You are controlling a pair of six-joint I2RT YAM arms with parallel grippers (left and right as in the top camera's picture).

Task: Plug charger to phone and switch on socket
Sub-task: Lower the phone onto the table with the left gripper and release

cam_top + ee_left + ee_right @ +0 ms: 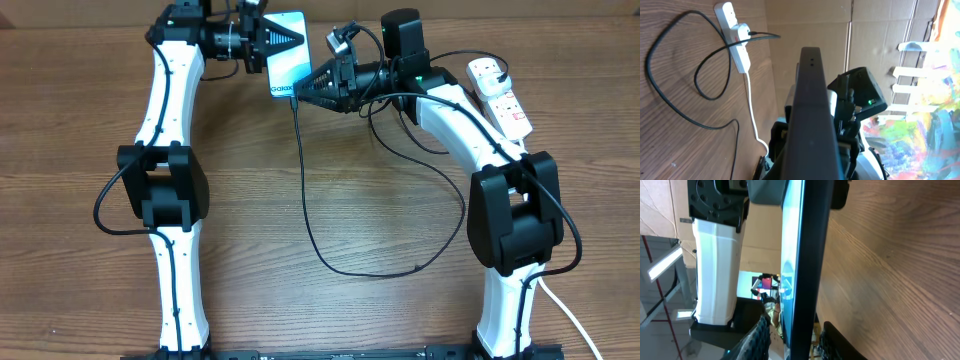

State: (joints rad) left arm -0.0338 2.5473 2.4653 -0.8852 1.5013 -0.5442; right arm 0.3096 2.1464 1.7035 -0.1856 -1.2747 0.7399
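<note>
Your left fingers are clenched on the phone, held off the tabletop. Your right fingers stand released, its end between them

table: brown wood-grain top, fills the overhead view, matte, soft even light
far edge: pale strip along the top of the overhead view
wall: brown cardboard panels behind the table in the left wrist view, seams visible
tape: white strips at right, stuck to the cardboard
colour patch: bright multicolour area lower right, blurred, cannot tell what it is
light: white strip lamp at the left of the right wrist view
pole: thin red bar beside the lamp
backdrop: beige panel above the lamp
</note>
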